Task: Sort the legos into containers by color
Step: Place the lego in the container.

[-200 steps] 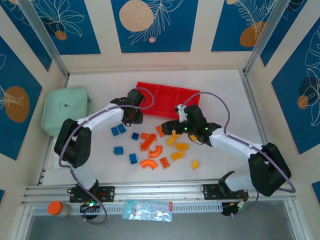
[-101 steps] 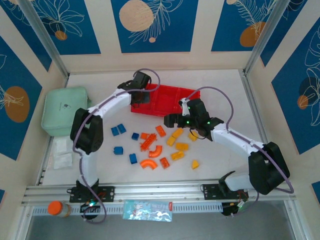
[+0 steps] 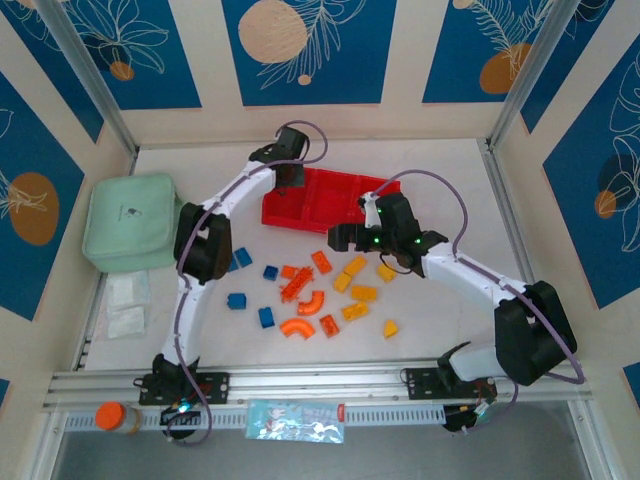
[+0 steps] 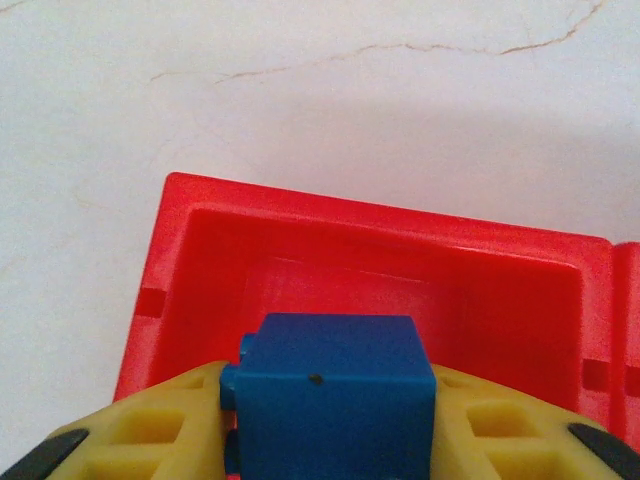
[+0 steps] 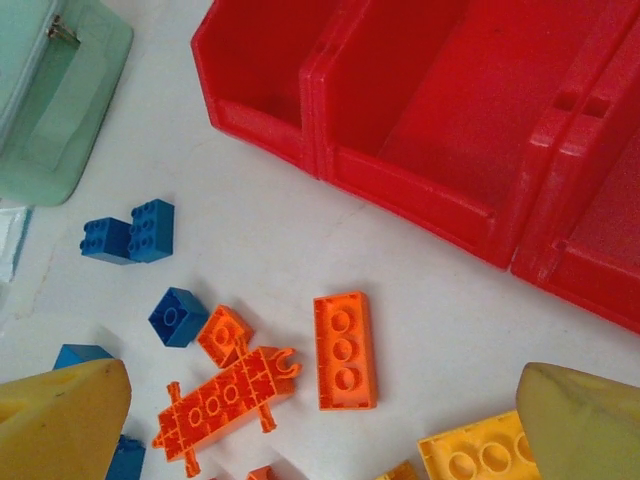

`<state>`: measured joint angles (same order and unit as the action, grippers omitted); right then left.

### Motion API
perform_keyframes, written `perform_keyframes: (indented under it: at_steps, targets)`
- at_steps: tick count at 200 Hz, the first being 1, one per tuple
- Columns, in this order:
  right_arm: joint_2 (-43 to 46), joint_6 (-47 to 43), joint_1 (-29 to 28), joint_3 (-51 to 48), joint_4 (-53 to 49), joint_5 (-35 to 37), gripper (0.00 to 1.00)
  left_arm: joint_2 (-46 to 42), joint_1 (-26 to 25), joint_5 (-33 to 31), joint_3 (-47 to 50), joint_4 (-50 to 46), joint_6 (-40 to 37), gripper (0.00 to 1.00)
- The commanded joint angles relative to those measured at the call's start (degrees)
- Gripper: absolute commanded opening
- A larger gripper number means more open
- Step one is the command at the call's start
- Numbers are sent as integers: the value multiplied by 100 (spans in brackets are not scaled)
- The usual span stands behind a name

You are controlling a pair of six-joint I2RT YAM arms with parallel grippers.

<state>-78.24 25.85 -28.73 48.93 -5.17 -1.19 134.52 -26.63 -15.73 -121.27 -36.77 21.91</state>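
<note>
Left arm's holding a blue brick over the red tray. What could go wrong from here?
1. The blue brick seems to hang near the end compartment's wall in the left fingers; released here, it might clip the rim and bounce out.
2. The right fingers stand open close by the tray; the arms may collide.

Loose legos [image 3: 311,300] lie on the table [image 3: 440,175] near the red tray [image 3: 335,203].
</note>
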Motion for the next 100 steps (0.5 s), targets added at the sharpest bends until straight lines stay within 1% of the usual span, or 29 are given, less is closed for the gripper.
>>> perform_keyframes:
  at_steps: [1,21,45,55,84,100]
  targets:
    - [33,35,18,200,-6,-228,99,179,44,-82,-218,-256,-148,42]
    - [60,8,26,247,-39,-224,99,198,44,-17,-224,-226,-158,49]
    - [97,-9,25,311,-105,-323,99,156,44,62,-328,-269,-161,52]
    - [144,-22,25,311,-98,-361,99,113,40,106,-349,-271,-168,55]
    - [300,-60,25,319,-198,-389,99,-28,52,212,-417,-379,-161,56]
    - [417,-79,17,290,-241,-516,99,-211,44,434,-450,-597,-127,56]
